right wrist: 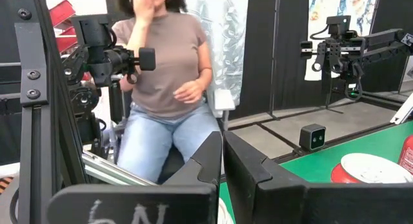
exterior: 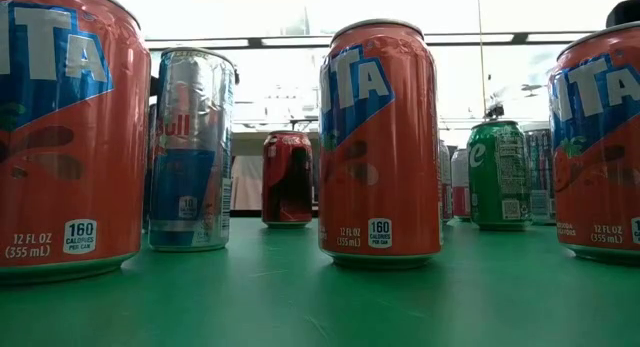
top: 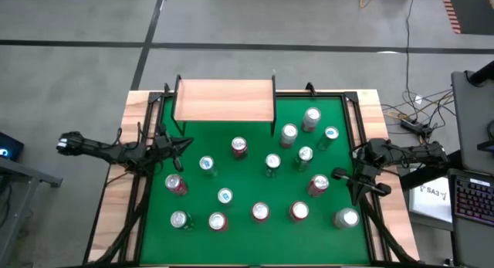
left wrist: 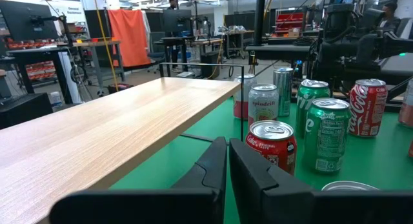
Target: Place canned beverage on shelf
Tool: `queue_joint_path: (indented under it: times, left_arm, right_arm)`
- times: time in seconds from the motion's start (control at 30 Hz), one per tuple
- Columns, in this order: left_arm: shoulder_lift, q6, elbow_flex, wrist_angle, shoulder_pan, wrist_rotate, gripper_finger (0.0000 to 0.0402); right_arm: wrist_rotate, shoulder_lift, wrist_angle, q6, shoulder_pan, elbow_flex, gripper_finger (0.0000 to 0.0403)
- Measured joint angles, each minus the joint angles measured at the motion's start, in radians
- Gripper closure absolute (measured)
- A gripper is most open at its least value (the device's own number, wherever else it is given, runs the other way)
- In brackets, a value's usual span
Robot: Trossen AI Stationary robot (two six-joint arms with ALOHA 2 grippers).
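Observation:
The shelf (top: 224, 100), a light-wood board on thin black legs, stands at the far edge of the green table (top: 231, 175), left of centre; its top (left wrist: 110, 127) is bare. Several cans stand upright on the green: red ones (top: 239, 147) (left wrist: 271, 143), green ones (left wrist: 327, 133), silver ones (top: 311, 118), and orange ones (exterior: 380, 142) close to the low camera. My left gripper (top: 184, 144) (left wrist: 227, 143) hovers shut at the table's left side, level with the shelf's near edge. My right gripper (top: 340, 174) (right wrist: 223, 137) hovers shut at the right side. Neither touches a can.
Black frame rails (top: 150, 106) run along the table's sides, by both arms. A person (right wrist: 171, 75) sits at the table's near side. A keyboard (top: 471, 198) and cables (top: 413, 117) lie off the table's right edge. Bare green lies between the shelf's legs and the nearest cans.

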Motion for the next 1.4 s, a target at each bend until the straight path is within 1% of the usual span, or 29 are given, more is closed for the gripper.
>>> queue_joint_path:
  times: [0.9, 1.03, 1.1, 1.2, 1.3, 1.4]
  left_arm:
    - [0.0, 0.0, 0.0, 0.0, 0.0, 0.0, 0.0399]
    - [0.0, 0.018, 0.0, 0.012, 0.0, 0.0, 0.0399]
    - [0.0, 0.017, 0.0, 0.02, 0.0, 0.0, 0.0399]
    - [0.0, -0.076, 0.0, 0.063, 0.0, 0.0, 0.0399]
    - [0.0, -0.2, 0.0, 0.124, 0.0, 0.0, 0.0399]
    - [0.0, -0.257, 0.0, 0.167, 0.0, 0.0, 0.0399]
  right_arm:
    - [0.0, 0.0, 0.0, 0.0, 0.0, 0.0, 0.0394]
    - [0.0, 0.0, 0.0, -0.004, 0.0, 0.0, 0.0394]
    - [0.0, 0.0, 0.0, -0.037, 0.0, 0.0, 0.0394]
    - [0.002, 0.0, 0.002, -0.122, 0.0, 0.0, 0.0394]
    - [0.007, 0.0, 0.017, -0.26, 0.0, 0.0, 0.0394]
    - [0.006, 0.0, 0.039, -0.429, 0.0, 0.0, 0.0394]
